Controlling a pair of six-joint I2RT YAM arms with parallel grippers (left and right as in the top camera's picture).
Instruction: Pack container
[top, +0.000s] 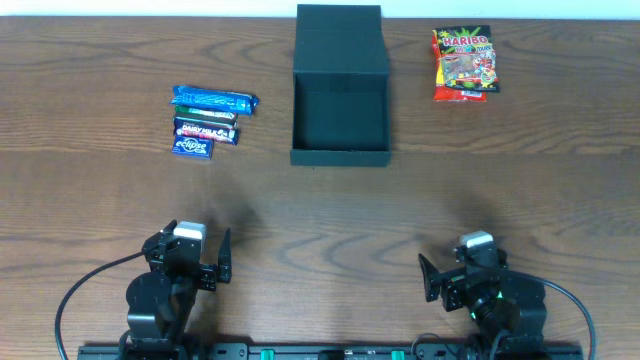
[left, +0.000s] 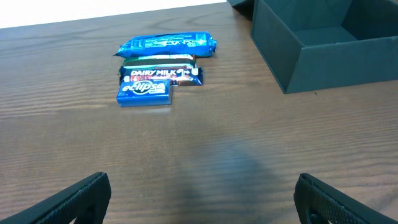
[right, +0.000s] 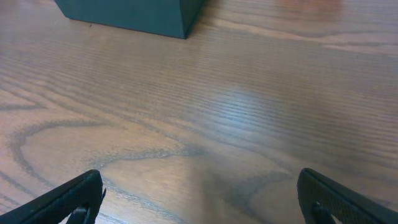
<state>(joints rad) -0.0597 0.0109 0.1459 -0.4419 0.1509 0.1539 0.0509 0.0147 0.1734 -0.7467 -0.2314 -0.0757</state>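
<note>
Starting out, I judge nothing is packed: the container (top: 339, 110) sits open and empty mid-desk (top: 320, 215), far side, with the snack bars (top: 206, 131) left of it and the Haribo bag (top: 461, 65) right. The left pincer (left: 202, 194) and right pincer (right: 202, 199) gape wide, empty. Next I'd reach for a snack.
</note>
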